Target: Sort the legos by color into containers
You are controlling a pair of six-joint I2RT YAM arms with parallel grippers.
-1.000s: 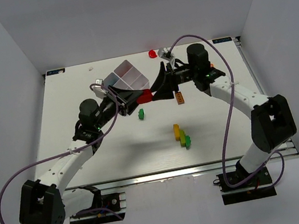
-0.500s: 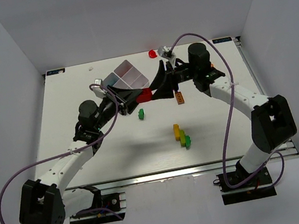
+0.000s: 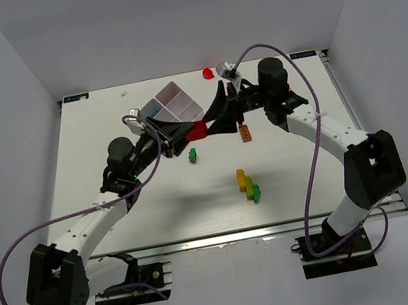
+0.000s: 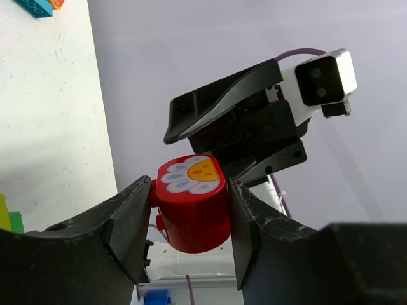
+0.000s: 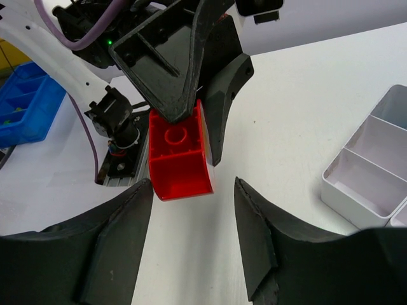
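Observation:
My left gripper [image 4: 189, 194] is shut on a red lego [image 4: 193, 206] with a flower print on its face, held above the table just in front of the containers [image 3: 177, 103], a white six-compartment tray. My right gripper [image 5: 194, 185] faces it, open, its fingers on either side of the same red lego [image 5: 180, 152] with a gap on the right. In the top view the two grippers [image 3: 194, 131] [image 3: 216, 123] meet at the red lego [image 3: 198, 130]. A green lego [image 3: 192, 154], an orange one [image 3: 245, 133] and a yellow-and-green stack [image 3: 247, 184] lie on the table.
A red piece [image 3: 209, 73] lies at the table's back edge. Blue and orange legos [image 4: 39, 5] show at the left wrist view's top left. The white tray [image 5: 375, 171] lies left of my right gripper. A blue bin [image 5: 25, 105] sits beyond the table.
The right gripper's jaws have narrowed a little around the red lego. The left gripper keeps its hold and has not moved.

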